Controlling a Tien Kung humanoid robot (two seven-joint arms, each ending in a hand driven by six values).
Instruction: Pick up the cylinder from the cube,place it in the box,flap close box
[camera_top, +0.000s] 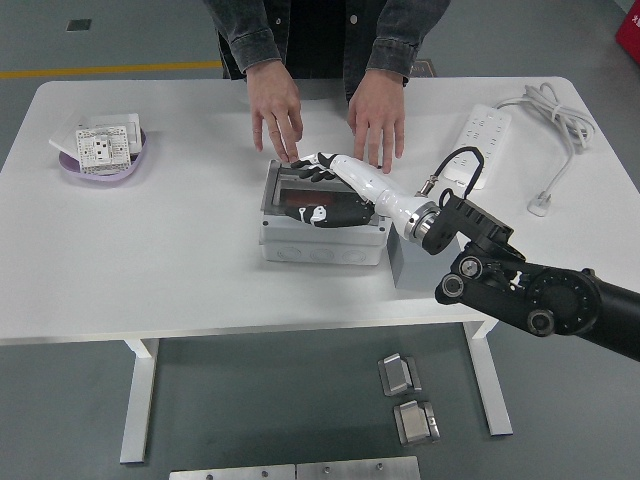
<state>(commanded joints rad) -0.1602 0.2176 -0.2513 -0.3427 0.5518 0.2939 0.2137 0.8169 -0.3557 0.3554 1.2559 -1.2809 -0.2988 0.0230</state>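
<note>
The grey box (320, 240) stands mid-table with its lid (290, 182) tilted low over the opening. Through the lid's clear window a strip of the red cylinder (300, 203) shows inside. My right hand (318, 190) reaches in from the right. Its fingers (312, 164) lie spread on top of the lid and its thumb sits at the lid's front edge, gripping nothing. The grey cube (402, 268) stands just right of the box, partly hidden by my right hand and wrist, with nothing seen on it. No left arm shows.
A person stands at the far side with both hands (275, 108) (378, 112) on the table just behind the box. A purple bowl (72, 166) holding a white socket plate sits far left. A white power strip (484, 134) and its cable (550, 110) lie at the right.
</note>
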